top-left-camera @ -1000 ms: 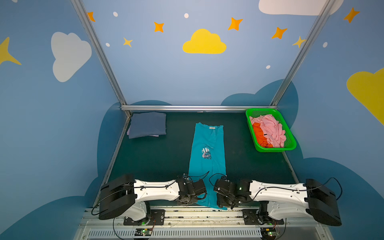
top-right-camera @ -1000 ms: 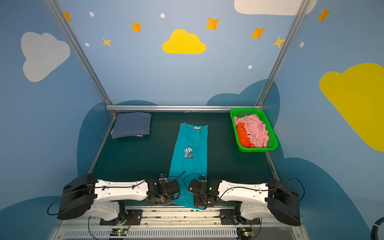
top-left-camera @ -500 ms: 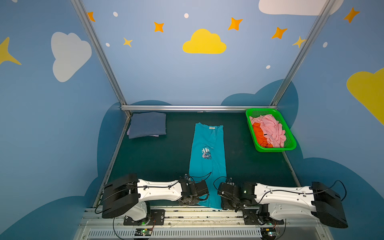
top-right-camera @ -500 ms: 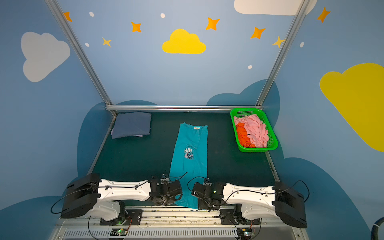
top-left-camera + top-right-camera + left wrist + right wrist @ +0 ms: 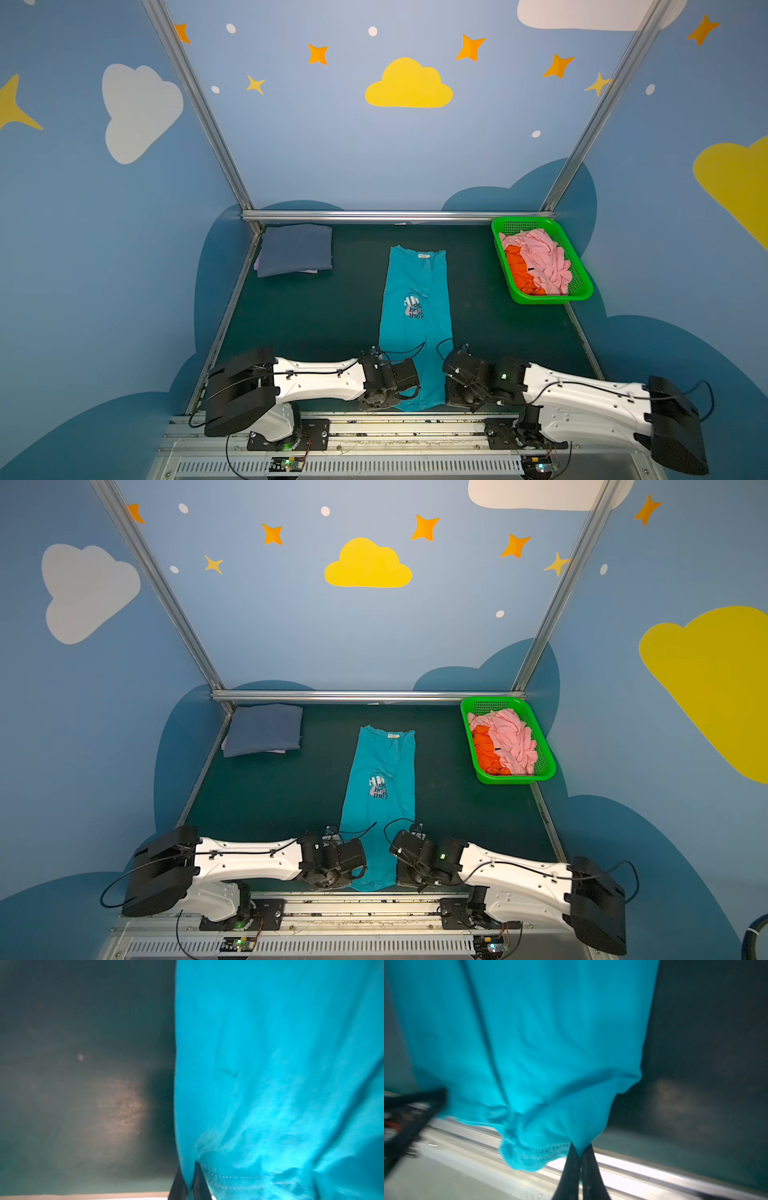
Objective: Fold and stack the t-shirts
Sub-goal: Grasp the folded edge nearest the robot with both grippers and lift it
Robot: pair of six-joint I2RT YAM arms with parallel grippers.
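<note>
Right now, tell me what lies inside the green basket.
A crumpled pink t-shirt and an orange t-shirt partly under it lie in the green basket. Anything beneath them is covered.

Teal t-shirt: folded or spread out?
Partly folded: the teal t-shirt lies as a long narrow strip, a side flap covering part of the print.

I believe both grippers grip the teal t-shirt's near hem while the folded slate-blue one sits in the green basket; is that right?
No: both top views show the slate-blue t-shirt folded at the far-left corner of the table, outside the green basket. The rest holds.
</note>
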